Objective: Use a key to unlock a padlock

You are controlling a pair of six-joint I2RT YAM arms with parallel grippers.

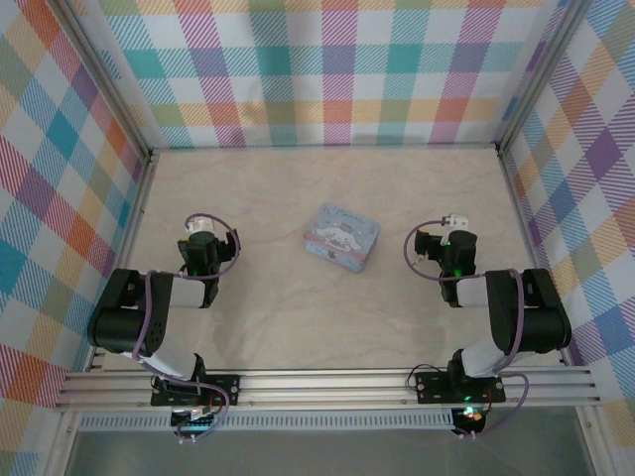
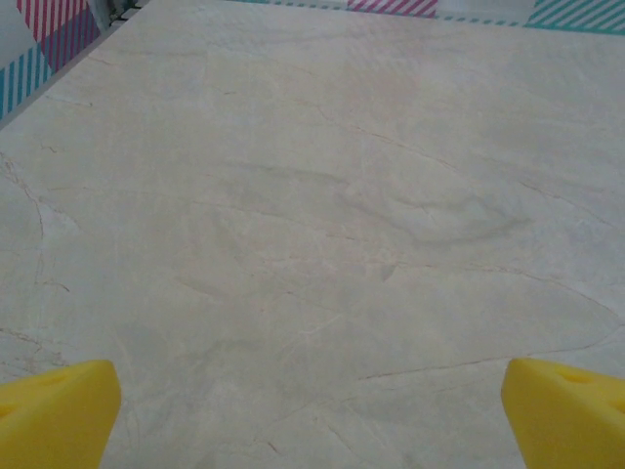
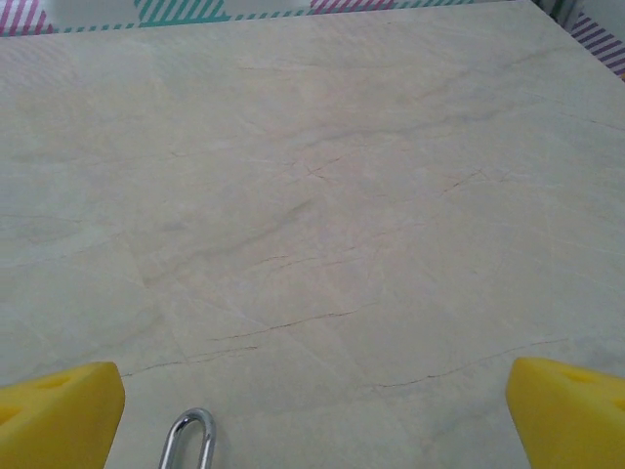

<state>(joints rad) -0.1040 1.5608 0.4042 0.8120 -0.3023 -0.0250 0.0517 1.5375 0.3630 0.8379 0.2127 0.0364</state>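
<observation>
The padlock (image 3: 188, 442) shows in the right wrist view as a shiny silver shackle loop at the bottom edge; its body is cut off. It lies on the marble table just right of the left yellow fingertip (image 3: 59, 410). My right gripper (image 3: 312, 415) stands open above the table with nothing between its fingers. It sits at the right of the table (image 1: 455, 224). My left gripper (image 2: 312, 415) is also open over bare marble, at the left of the table (image 1: 202, 226). The key is out of view.
A pastel-blue cartoon-printed tin box (image 1: 342, 237) lies shut in the middle of the table, between the two arms. Plaid walls close off the table (image 1: 327, 327) at the back and on both sides.
</observation>
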